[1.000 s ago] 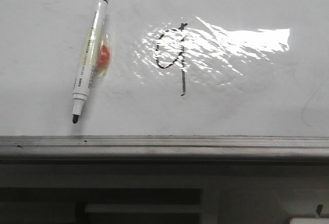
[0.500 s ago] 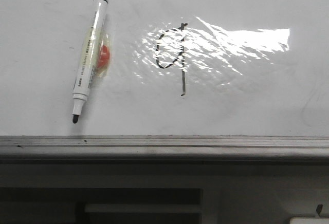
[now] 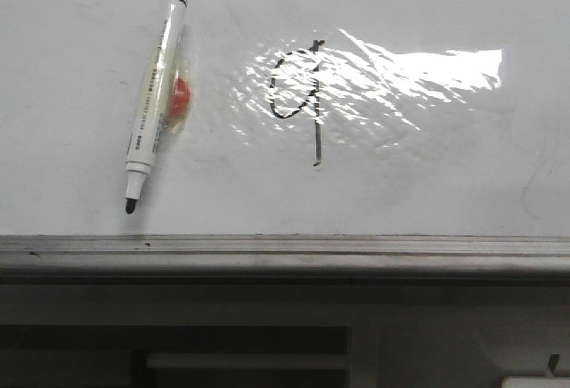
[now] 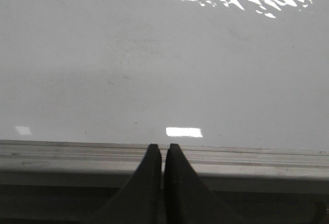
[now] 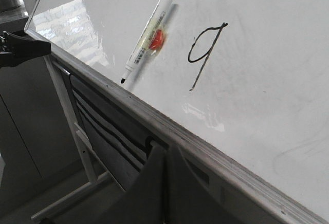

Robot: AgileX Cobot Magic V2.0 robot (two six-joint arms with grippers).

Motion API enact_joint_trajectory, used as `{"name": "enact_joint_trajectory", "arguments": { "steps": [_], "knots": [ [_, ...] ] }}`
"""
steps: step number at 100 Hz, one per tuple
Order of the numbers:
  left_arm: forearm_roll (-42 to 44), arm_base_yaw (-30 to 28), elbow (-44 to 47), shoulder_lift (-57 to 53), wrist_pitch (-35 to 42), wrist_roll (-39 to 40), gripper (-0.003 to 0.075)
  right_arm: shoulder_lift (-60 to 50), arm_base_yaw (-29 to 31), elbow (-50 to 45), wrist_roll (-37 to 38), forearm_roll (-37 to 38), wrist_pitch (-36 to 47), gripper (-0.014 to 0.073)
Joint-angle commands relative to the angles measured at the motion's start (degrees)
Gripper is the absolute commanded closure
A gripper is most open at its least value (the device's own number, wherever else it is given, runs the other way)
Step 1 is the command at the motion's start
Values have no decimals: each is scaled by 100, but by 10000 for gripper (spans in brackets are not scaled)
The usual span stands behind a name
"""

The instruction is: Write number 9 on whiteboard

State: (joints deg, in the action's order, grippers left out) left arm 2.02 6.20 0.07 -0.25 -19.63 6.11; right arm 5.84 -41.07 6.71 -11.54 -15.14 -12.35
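Observation:
A black hand-drawn number 9 (image 3: 303, 94) stands on the glossy whiteboard (image 3: 427, 174), partly under a bright glare; it also shows in the right wrist view (image 5: 204, 49). A white marker pen (image 3: 153, 99) with a black tip lies on the board left of the 9, a red-orange blob beside its barrel; it shows in the right wrist view too (image 5: 146, 36). My left gripper (image 4: 163, 147) is shut and empty over the board's grey rim (image 4: 77, 152). My right gripper (image 5: 165, 149) is shut and empty, off the board below its rim (image 5: 169, 126).
The grey metal rim (image 3: 285, 254) runs along the board's near edge, with a dark frame and slats below it (image 3: 249, 352). In the right wrist view a stand's pale legs (image 5: 77, 142) and the other arm's dark tip (image 5: 23, 47) show left of the board.

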Motion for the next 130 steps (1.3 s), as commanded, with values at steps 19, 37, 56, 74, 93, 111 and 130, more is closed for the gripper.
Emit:
{"name": "enact_joint_trajectory", "arguments": {
  "steps": [19,37,56,74,93,111,130],
  "knots": [
    [30,-6,108,-161,226,74,741,40,-1,70,-65,58,432,661],
    [30,-6,108,-161,226,74,741,40,472,-364,-65,894,1119,661],
    [30,-6,108,-161,226,74,741,25,1735,-904,531,1561,3255,661],
    [30,-6,108,-161,226,74,741,-345,3021,-891,1436,2198,2726,661],
    [30,-6,108,-161,226,74,741,-733,4218,-891,1501,2071,1235,661],
    [30,-6,108,-161,226,74,741,-733,4855,-891,1501,1980,462,661],
    [30,-6,108,-161,226,74,741,-733,5040,-891,1449,1818,-346,661]
  ]
}}
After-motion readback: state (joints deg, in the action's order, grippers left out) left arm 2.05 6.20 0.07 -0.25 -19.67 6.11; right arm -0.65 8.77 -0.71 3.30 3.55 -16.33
